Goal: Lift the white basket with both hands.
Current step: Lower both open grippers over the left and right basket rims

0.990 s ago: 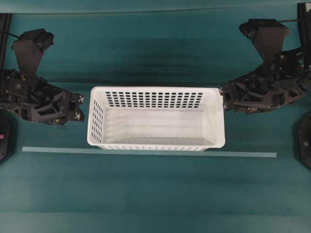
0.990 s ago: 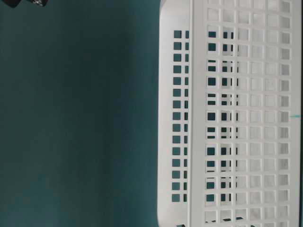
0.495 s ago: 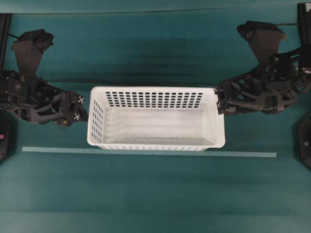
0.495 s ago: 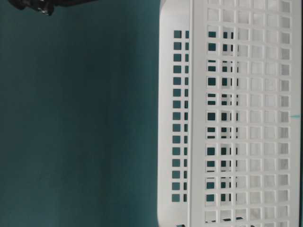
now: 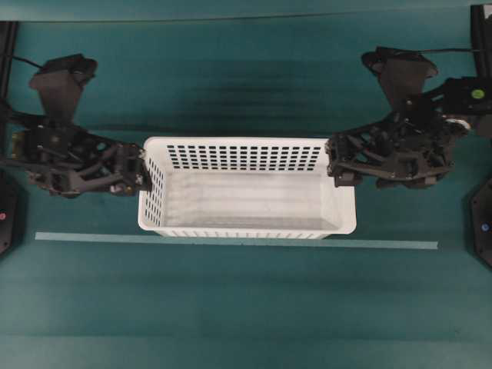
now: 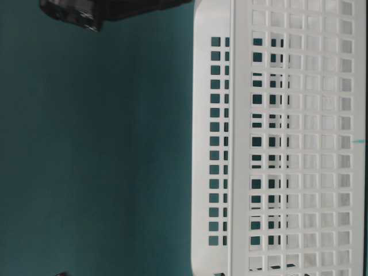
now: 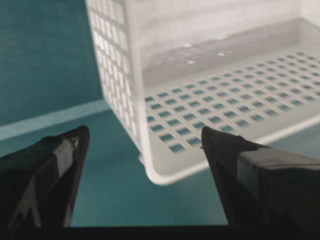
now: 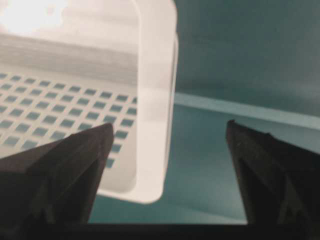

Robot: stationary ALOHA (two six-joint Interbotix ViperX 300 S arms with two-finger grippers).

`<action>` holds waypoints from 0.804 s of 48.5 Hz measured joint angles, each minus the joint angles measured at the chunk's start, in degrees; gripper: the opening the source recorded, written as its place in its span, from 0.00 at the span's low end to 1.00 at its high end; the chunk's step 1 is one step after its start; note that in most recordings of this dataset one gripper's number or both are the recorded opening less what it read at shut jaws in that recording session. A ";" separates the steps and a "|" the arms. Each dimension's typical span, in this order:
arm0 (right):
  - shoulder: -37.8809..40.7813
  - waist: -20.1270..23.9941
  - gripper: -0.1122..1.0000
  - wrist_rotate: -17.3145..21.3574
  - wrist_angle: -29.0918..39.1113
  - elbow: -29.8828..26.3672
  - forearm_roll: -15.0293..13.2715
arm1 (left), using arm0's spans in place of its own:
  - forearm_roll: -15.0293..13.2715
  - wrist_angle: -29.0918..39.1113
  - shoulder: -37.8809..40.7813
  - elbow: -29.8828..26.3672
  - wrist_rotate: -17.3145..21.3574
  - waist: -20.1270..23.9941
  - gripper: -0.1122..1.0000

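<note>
The white basket (image 5: 246, 196) sits empty in the middle of the teal table, long side across the view. My left gripper (image 5: 144, 167) is open at the basket's left end wall, near its back corner. In the left wrist view the left gripper (image 7: 143, 132) has its jaws wide apart, with the basket's corner rim (image 7: 165, 175) between them. My right gripper (image 5: 336, 164) is open over the right end rim. In the right wrist view the right gripper (image 8: 170, 125) straddles the rim (image 8: 155, 100), one finger inside the basket. Neither gripper holds anything.
A pale tape line (image 5: 231, 241) runs across the table just in front of the basket. Black arm bases (image 5: 483, 223) stand at the table's side edges. In the table-level view the basket wall (image 6: 276, 144) fills the right and a black gripper part (image 6: 86, 14) shows at the top.
Both grippers have moved inward to the basket's ends. The right one now reaches over the right rim and the left one is at the left wall. The basket has not moved.
</note>
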 measured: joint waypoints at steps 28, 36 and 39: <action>9.14 1.49 0.94 0.26 -8.88 0.88 0.00 | 0.00 -6.33 12.48 0.00 -1.23 0.09 0.92; 10.37 1.93 0.94 0.26 -9.23 1.85 0.00 | 0.00 -8.26 13.80 0.00 -1.23 0.09 0.92; 10.37 1.93 0.94 0.70 -9.49 2.11 -0.09 | 0.00 -8.79 13.97 -0.09 -1.23 0.00 0.92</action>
